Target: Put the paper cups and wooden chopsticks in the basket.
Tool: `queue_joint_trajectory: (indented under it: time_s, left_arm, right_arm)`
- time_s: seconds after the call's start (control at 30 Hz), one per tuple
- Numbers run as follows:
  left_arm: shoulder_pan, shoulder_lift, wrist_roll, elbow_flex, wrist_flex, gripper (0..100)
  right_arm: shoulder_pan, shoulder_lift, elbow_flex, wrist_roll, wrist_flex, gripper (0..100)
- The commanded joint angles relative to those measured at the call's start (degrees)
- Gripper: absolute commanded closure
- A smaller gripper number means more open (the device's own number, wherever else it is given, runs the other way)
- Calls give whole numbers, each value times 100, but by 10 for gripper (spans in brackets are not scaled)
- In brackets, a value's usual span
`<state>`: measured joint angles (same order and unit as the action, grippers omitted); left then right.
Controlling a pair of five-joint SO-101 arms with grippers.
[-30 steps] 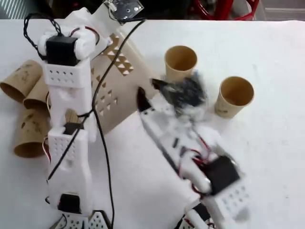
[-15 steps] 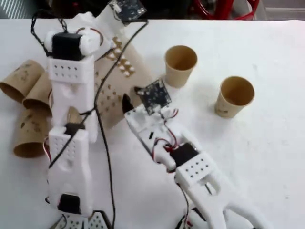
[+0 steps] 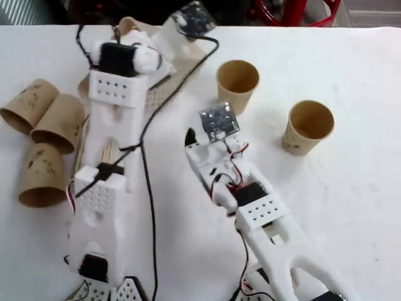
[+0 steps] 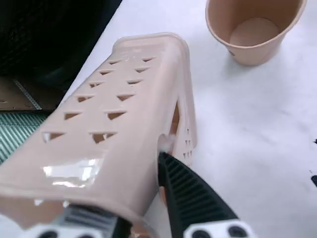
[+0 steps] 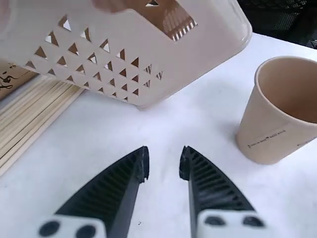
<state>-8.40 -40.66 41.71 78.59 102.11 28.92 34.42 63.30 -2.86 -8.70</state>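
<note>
My left gripper point(image 4: 163, 148) is shut on the wall of the beige perforated basket point(image 4: 124, 114), which hangs tilted above the table at the far left point(image 3: 170, 84). Wooden chopsticks point(image 5: 34, 114) lie in a bundle on the table beneath it. Two paper cups stand upright, one in the far middle point(image 3: 237, 84) and one to the right point(image 3: 307, 127). Three more cups lie on their sides at the left point(image 3: 28, 103) point(image 3: 59, 122) point(image 3: 41, 174). My right gripper point(image 5: 163, 161) is open and holds nothing, low over the table centre point(image 3: 190, 137), short of the basket and the nearest upright cup point(image 5: 282, 114).
A black cable point(image 3: 147, 188) runs down between the two arms. White table point(image 3: 351, 207) stretches to the right and front of the upright cups. Dark room clutter lies beyond the table's far edge point(image 3: 282, 9).
My left arm has swung right and toward the far edge, taking the raised basket with it. My right arm has settled, its gripper staying near the table centre.
</note>
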Motion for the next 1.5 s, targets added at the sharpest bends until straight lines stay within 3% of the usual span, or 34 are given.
queue_joint_trajectory:
  time_s: [0.0, 0.2, 0.53, 0.8, 0.9, 1.23, 1.47]
  left_arm:
    - [-101, 426, -53, 0, -18, 939]
    - [-101, 391, -35, -273, -62, 936]
    - [-48, 400, -18, -2040, -1160, 937]
    - [-101, 400, -79, -2514, -1776, 980]
    - [-57, 488, -519, -2462, -1785, 980]
    - [-321, 488, -1451, -809, -9, 980]
    - [-180, 857, -2084, -1679, 35, 980]
  right_arm:
    - [-84, -4, -9, 44, 101, 886]
    - [-92, 4, -9, 44, 101, 886]
    - [-101, 48, 132, 44, 101, 886]
    - [-356, 48, 123, 44, 110, 886]
    - [-356, 57, 123, 44, 110, 886]
    - [-365, 980, 246, 44, -488, 886]
    - [-365, 2158, 862, 35, -673, 886]
